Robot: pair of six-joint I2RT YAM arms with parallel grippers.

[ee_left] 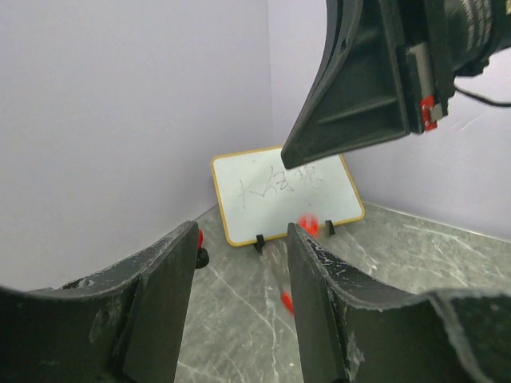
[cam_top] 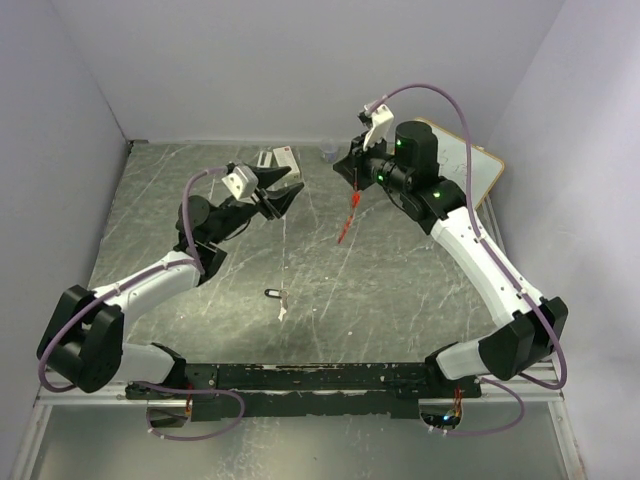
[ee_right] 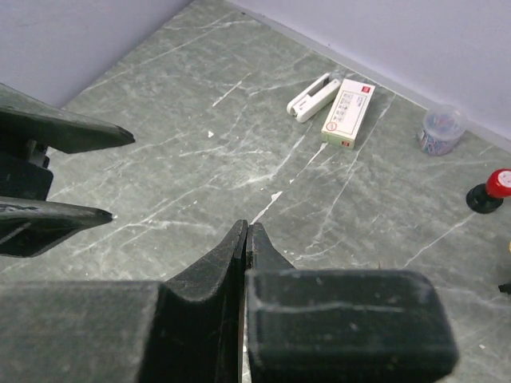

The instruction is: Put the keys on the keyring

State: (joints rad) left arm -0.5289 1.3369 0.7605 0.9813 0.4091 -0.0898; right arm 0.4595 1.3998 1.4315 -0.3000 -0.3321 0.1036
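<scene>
My right gripper (cam_top: 355, 178) is shut and held above the table. The red keyring (cam_top: 349, 216) hangs down from it. In the right wrist view its jaws (ee_right: 247, 230) are pressed together and the keyring is hidden below them. My left gripper (cam_top: 292, 198) is open and empty, level with the right one and a short way to its left. In the left wrist view the keyring (ee_left: 288, 302) shows as a red blur between my open fingers (ee_left: 242, 231). The black-headed key (cam_top: 271, 293) lies on the table in front. I cannot pick out the red-headed key.
A small white scrap (cam_top: 283, 312) lies beside the black key. A white stapler (ee_right: 314, 96), a white box (ee_right: 348, 113) and a clear tub of clips (ee_right: 441, 128) sit by the back wall. A red-topped black cylinder (ee_right: 490, 190) and a small whiteboard (ee_left: 283, 195) stand at the back right.
</scene>
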